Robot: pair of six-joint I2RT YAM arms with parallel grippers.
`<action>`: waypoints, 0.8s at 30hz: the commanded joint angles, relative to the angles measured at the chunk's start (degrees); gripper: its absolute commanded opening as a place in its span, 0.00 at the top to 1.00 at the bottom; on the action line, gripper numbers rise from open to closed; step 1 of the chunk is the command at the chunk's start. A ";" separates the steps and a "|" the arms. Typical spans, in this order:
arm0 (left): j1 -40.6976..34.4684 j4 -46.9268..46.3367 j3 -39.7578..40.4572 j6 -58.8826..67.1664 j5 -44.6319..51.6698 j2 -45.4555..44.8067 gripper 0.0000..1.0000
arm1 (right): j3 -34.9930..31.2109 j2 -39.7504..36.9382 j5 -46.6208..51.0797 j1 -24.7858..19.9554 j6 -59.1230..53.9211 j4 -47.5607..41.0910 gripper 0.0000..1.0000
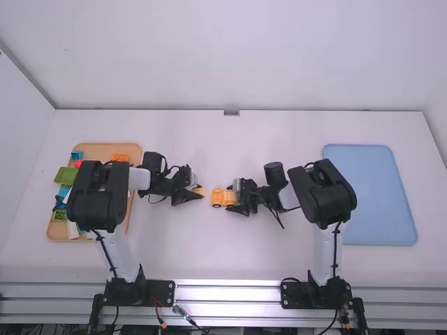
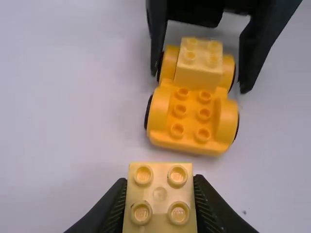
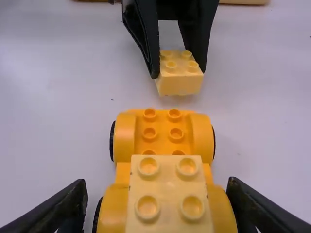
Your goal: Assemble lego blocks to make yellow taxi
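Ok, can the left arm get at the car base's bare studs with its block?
Probably yes: the left tool holds its yellow block near the car base's bare studs, nothing between, and the right tool is around the other end.

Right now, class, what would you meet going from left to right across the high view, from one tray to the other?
Tan tray, left gripper, pale yellow block, orange-yellow wheeled base, right gripper, blue tray.

The left arm (image 1: 96,195) partly hid the tan tray (image 1: 103,151). The left wrist view cropped the held block (image 2: 160,194).
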 commanded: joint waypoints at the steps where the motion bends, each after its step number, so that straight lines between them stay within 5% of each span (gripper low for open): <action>1: -1.38 -1.03 0.26 -0.39 1.07 -3.63 0.98 | 0.46 1.07 0.33 0.11 0.15 -0.09 0.27; 13: -4.81 -0.39 -2.29 -0.22 -0.76 -7.72 0.98 | 0.46 1.07 2.64 0.17 0.20 -0.13 0.30; 24: -8.66 1.22 -2.58 2.80 0.15 -7.72 0.98 | 0.46 1.07 2.38 0.11 0.09 -0.39 0.45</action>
